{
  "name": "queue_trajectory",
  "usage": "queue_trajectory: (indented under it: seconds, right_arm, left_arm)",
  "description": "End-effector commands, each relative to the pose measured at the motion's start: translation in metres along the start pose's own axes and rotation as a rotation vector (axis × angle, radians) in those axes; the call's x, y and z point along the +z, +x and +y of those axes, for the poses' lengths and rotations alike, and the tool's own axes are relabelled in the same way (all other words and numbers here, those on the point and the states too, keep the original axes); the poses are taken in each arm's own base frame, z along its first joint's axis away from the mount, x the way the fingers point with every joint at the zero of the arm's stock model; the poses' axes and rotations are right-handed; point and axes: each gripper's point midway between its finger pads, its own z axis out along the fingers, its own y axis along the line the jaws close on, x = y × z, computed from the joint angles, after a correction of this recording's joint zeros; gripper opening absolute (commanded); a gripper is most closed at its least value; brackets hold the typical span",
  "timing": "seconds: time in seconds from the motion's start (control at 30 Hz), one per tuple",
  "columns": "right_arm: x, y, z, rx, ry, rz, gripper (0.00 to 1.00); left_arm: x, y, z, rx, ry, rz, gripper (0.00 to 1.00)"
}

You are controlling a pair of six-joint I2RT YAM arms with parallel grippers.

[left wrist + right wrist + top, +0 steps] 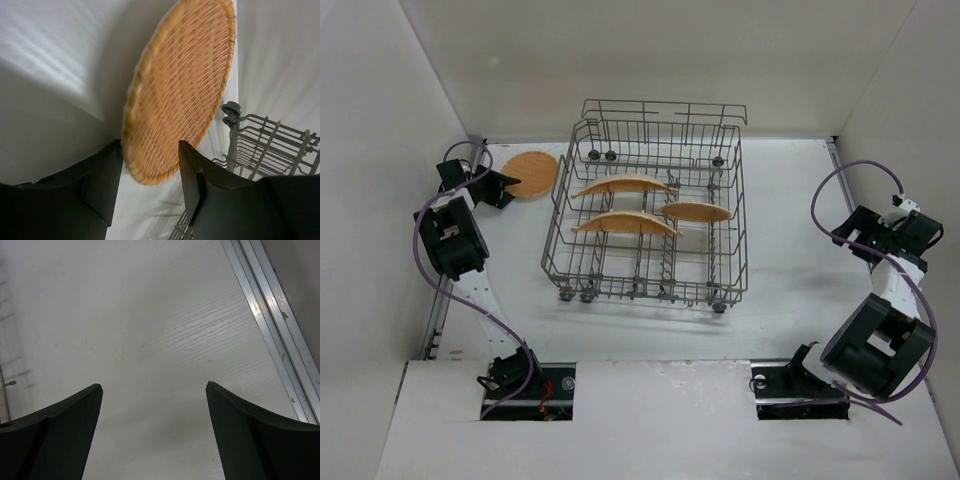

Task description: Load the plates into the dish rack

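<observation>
Left claw, overhead view: the left claw [505,187] sat at the far-left corner of the bench [800,300], right up against the fourth plate [532,174], which lay flat just outside the dish rack [650,285].
Rack, overhead view: three plates [623,186] [626,223] [697,211] stood on edge between the tines, thin orange crescents from above.
Right claw, overhead view: the right claw [845,238] hung out on the right side, well apart from the rack, with nothing in it.
Step in hand: the last pickup, by my reckoning. One plate was left to load.
Left wrist view: the fingers [102,185] were about half open, with the near rim of the fourth plate [180,90] between them, not yet pinched. A rack corner and wheel showed just beside it.
Plate's look: round, thin and shallow, tan-orange with a fine woven grid and a slim raised rim.
Next move: I'd say close on that rim, lift, tip the plate upright and slot it into a free row of tines. The rim is thin, so the grip must be square.
Right wrist view: fingers spread over bare bench, with a metal rail [270,315] along the edge.
</observation>
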Motion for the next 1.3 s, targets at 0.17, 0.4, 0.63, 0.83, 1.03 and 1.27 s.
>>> queue_trajectory:
  seconds: [0.17, 0.4, 0.63, 0.83, 1.03, 1.27]
  right_arm:
    - [-0.003, -0.023, 0.003, -0.011, -0.02, -0.046, 0.91]
    - [-0.003, -0.023, 0.004, -0.016, -0.025, -0.045, 0.91]
    - [-0.003, -0.021, 0.014, -0.057, -0.047, -0.044, 0.9]
    - [-0.003, -0.019, 0.023, -0.095, -0.069, -0.044, 0.9]
    - [-0.007, -0.018, 0.031, -0.121, -0.103, -0.054, 0.9]
    - [-0.013, -0.018, 0.038, -0.147, -0.133, -0.075, 0.9]
  left_arm:
    - [0.025, 0.003, -0.025, 0.079, 0.056, 0.007, 0.17]
    - [0.005, 0.007, -0.046, 0.146, 0.091, -0.031, 0.04]
    - [-0.063, -0.002, -0.079, 0.176, 0.147, -0.11, 0.03]
    - [-0.128, 0.015, -0.108, 0.216, 0.175, -0.176, 0.03]
    - [-0.194, 0.038, -0.186, 0.432, 0.259, -0.28, 0.03]
    - [-0.25, 0.103, -0.274, 0.914, 0.265, -0.369, 0.04]
